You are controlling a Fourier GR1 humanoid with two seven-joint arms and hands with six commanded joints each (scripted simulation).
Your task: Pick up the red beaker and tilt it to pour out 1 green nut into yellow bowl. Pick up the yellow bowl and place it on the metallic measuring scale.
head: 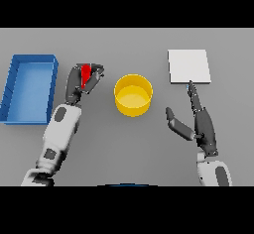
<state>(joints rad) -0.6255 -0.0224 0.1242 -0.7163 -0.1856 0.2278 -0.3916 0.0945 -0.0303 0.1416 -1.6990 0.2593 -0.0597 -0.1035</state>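
The red beaker (86,74) sits left of centre, mostly wrapped by my left hand (79,81), whose fingers and thumb curl round it. The yellow bowl (133,94) stands upright in the middle of the table, just right of that hand; I see no nut inside it. The metallic measuring scale (188,66) is a pale flat square at the back right. My right hand (198,119) lies open right of the bowl, in front of the scale, fingers stretched toward the scale's near edge, thumb pointing at the bowl. The beaker's contents are hidden.
A blue tray (29,87) lies along the left side of the table, next to my left arm. Grey table surface surrounds the bowl on all sides.
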